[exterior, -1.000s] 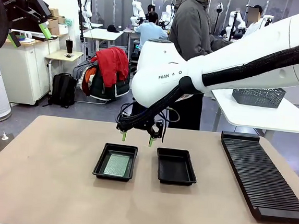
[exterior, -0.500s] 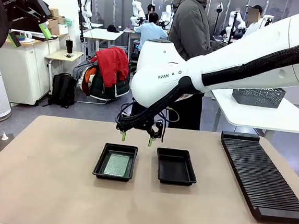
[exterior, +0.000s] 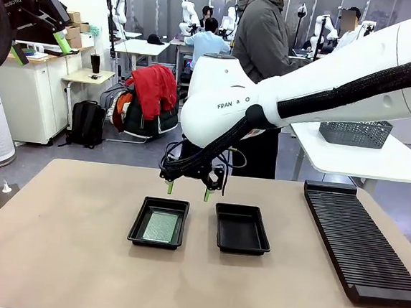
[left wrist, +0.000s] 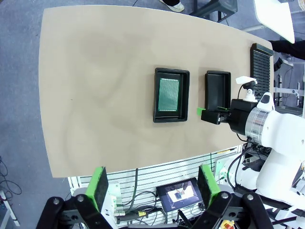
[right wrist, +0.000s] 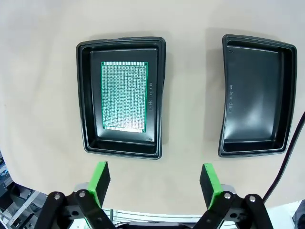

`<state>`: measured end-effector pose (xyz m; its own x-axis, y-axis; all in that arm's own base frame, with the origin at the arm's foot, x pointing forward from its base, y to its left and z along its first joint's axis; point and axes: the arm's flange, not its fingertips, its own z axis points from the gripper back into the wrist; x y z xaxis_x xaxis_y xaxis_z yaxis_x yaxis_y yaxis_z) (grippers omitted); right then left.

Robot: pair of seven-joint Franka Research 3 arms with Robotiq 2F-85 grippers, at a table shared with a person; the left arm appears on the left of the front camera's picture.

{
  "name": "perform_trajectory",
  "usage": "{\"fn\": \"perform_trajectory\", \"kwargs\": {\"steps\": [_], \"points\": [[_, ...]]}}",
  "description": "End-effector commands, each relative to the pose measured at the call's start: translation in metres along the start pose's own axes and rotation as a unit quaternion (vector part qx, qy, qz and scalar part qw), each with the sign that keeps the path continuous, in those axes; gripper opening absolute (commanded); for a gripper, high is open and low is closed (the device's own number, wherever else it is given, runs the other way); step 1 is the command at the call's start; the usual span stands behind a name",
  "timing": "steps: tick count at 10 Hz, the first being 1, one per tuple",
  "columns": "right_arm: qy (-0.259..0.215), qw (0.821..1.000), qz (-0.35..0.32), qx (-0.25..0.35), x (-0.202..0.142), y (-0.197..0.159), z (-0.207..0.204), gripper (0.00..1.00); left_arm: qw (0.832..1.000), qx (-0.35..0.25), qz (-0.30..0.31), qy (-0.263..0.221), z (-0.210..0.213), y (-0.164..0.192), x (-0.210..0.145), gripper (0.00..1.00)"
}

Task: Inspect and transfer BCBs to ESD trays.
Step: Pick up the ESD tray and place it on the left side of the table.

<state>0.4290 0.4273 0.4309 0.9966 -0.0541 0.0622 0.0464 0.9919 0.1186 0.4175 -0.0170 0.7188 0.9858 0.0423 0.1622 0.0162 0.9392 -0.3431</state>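
Hovering above the table (exterior: 61, 242), the right gripper (exterior: 188, 191) has its two green-padded fingers spread wide, with nothing between them.

Containers: two black ESD trays sit side by side below the gripper, apart from each other.
- Loaded tray (exterior: 136, 227): one green BCB (exterior: 161, 226) lies flat on its floor, inside the rim.
- Empty tray (exterior: 240, 233): bare black floor.

Board relative to the right gripper: below it and farther from the robot's side. The fingertips hang over the trays' near edges, touching neither. In the right wrist view the right gripper (right wrist: 155, 181) looks straight down. The BCB (right wrist: 125, 95) lies ahead of one finger inside the loaded tray (right wrist: 86, 95). The empty tray (right wrist: 255, 95) sits off past the other finger.

Left gripper (exterior: 39, 46): raised high and well away from the trays. From its own wrist view the left gripper (left wrist: 152, 185) stands spread and empty.

View differences:
- The right wrist view resolves the board's fine hole grid and raised lettering on the tray walls.
- The left wrist view takes in the whole tabletop from above: BCB (left wrist: 170, 94), loaded tray (left wrist: 171, 71), empty tray (left wrist: 217, 90).
- The front view adds the long ribbed rack (exterior: 360, 239) beyond the empty tray, and a mesh basket (exterior: 355, 132) on a side table.
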Motion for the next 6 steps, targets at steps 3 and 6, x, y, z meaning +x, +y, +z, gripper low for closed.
{"fn": "perform_trajectory", "kwargs": {"steps": [3,6], "points": [[-0.001,1.0,-0.001,0.0,-0.0009,-0.0002,0.0003,1.0,1.0,0.006,-0.001,0.001,0.0003,0.0025,-0.0015,1.0],[-0.001,1.0,-0.001,0.0,-0.0009,-0.0002,0.0003,1.0,1.0,0.006,-0.001,0.001,0.0003,0.0025,-0.0015,1.0]]}}
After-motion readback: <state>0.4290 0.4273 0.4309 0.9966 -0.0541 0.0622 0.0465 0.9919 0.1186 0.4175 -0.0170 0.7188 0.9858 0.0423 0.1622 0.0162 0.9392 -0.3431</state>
